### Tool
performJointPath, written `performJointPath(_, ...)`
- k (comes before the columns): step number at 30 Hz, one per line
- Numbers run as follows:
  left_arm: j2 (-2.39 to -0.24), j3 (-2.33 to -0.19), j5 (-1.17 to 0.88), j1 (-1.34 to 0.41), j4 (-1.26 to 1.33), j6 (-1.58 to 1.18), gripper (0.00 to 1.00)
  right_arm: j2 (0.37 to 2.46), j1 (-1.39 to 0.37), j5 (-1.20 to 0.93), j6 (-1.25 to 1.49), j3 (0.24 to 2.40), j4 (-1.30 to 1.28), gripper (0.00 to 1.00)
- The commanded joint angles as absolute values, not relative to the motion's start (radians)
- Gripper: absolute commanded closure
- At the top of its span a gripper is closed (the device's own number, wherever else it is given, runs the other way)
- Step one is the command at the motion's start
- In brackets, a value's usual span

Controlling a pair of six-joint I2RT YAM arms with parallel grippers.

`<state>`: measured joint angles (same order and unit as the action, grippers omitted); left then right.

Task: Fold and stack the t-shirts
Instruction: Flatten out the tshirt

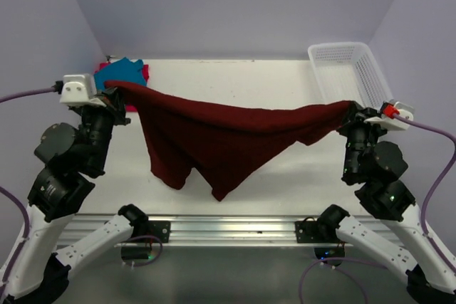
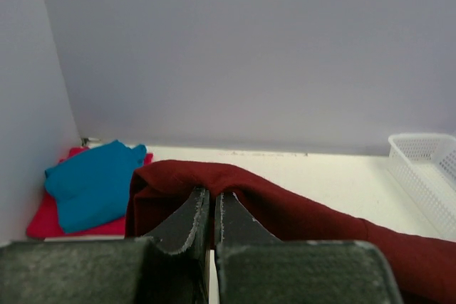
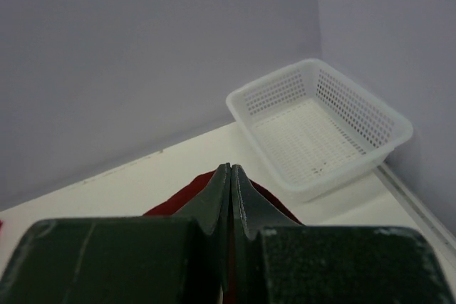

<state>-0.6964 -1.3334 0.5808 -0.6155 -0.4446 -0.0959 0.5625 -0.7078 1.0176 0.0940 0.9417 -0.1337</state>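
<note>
You have a white plastic mesh basket, rectangular with perforated walls, at the far right corner of the flat white tabletop. Its long side runs near the right wall. You see pale lavender panel walls closing the scene on the left, far and right sides, meeting the tabletop along its edges. At the near edge you find a silver metal rail lying left to right across the front of the tabletop.
</note>
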Motion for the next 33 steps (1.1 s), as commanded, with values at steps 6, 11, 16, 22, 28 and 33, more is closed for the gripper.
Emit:
performJointPath(6,-0.801,-1.080,0.496,-0.614,-0.307,-0.186,1.00,0.496,-0.706,0.838,0.117,0.925,-0.110,1.00)
performJointPath(11,-0.896,-1.058,0.505,-0.615,-0.209,-0.184,1.00,0.451,-0.707,0.851,0.095,0.948,-0.173,1.00)
performJointPath(16,-0.969,-1.006,0.462,-0.614,0.029,-0.181,1.00,0.400,-0.706,0.864,0.051,0.939,-0.161,1.00)
performJointPath(22,-1.057,-0.931,0.465,-0.614,0.357,-0.251,1.00,0.371,-0.706,0.871,0.044,0.920,-0.164,1.00)
performJointPath(28,-1.297,-1.081,0.318,-0.606,0.460,-0.365,1.00,0.383,-0.707,0.867,0.048,0.930,-0.189,1.00)
performJointPath(33,-1.295,-1.060,0.319,-0.606,0.433,-0.408,1.00,0.387,-0.707,0.857,0.049,0.927,-0.210,1.00)
